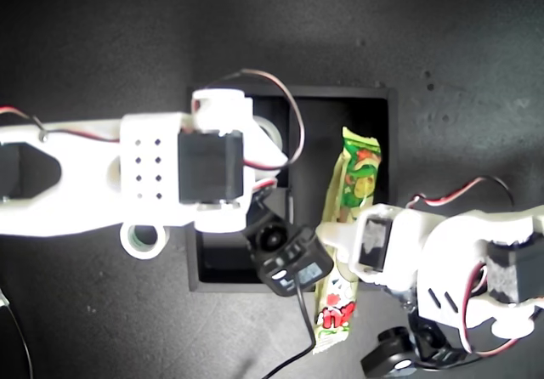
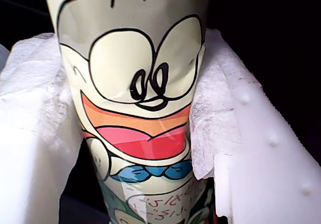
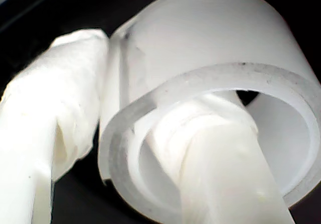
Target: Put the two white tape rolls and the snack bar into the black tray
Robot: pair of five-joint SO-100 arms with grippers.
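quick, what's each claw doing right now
My first gripper: closed on the snack bar.
My second gripper: closed on the plain white tape roll.

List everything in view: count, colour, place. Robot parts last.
black tray: one, matte black, middle of the exterior view, partly hidden under the arms.
snack bar: one, white, green and red wrapper with a cartoon face, over the tray's side toward the exterior view's right, its lower end past the tray edge.
wide tape roll: one, plain white, over the tray, mostly hidden in the exterior view.
small tape roll: one, greenish white, on the dark surface outside the tray at the exterior view's left.
my first gripper: white padded fingers shut on the snack bar.
my second gripper: one finger through the wide tape roll, one outside.
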